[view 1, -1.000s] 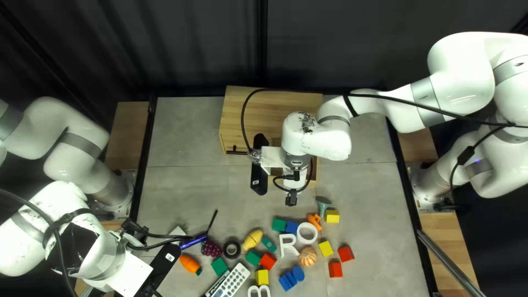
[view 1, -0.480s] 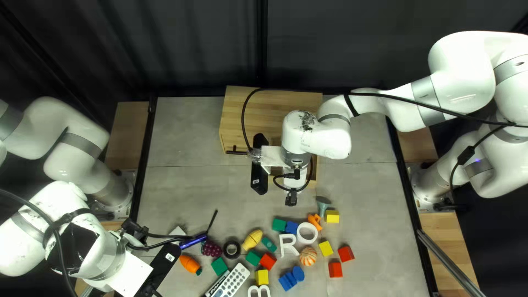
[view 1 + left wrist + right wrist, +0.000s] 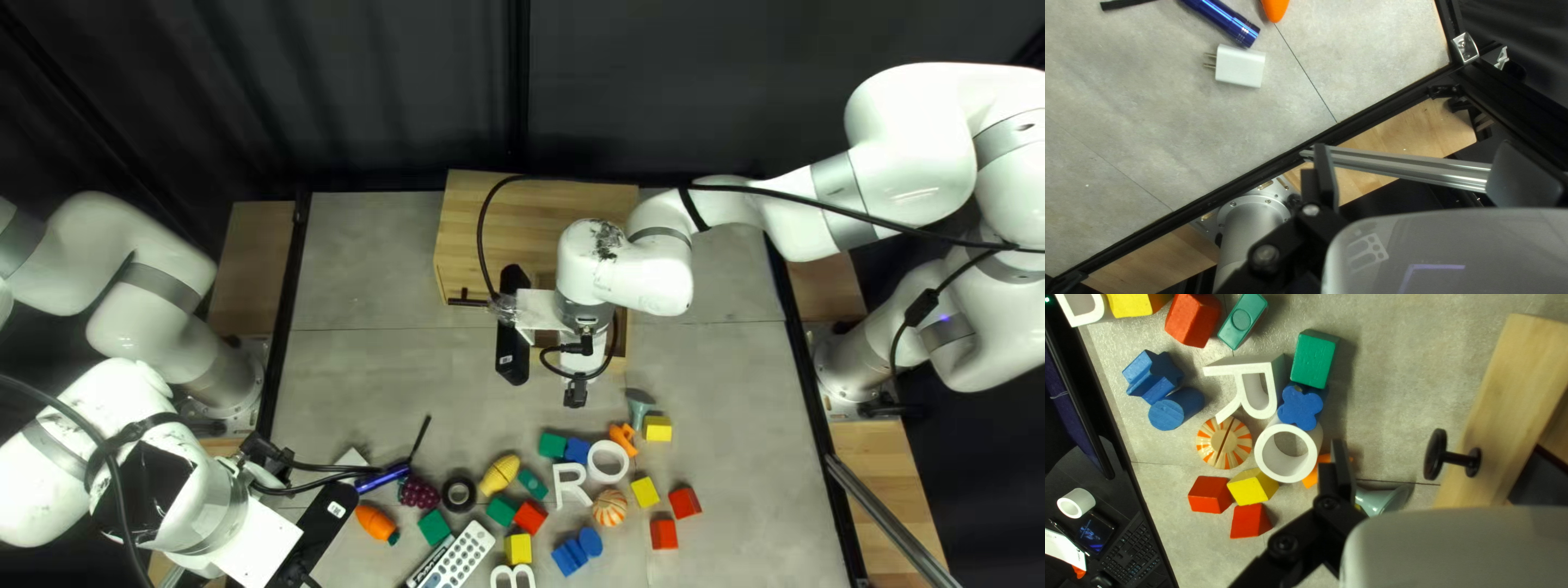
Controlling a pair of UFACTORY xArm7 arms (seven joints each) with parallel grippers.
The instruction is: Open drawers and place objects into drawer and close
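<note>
Wooden drawer (image 3: 1502,412) stands well open, its black knob (image 3: 1433,459) just beside the right gripper (image 3: 581,384), which is open and empty. Coloured toys (image 3: 571,486) lie scattered near it. The left gripper (image 3: 1412,175) hangs open over the table (image 3: 367,269) edge.

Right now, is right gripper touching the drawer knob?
Apart: right wrist view shows bare table between the knob and right gripper's visible finger; other finger hidden.

Grey table (image 3: 367,367) with wooden drawer box (image 3: 539,212) and scattered blocks (image 3: 684,502)
</note>
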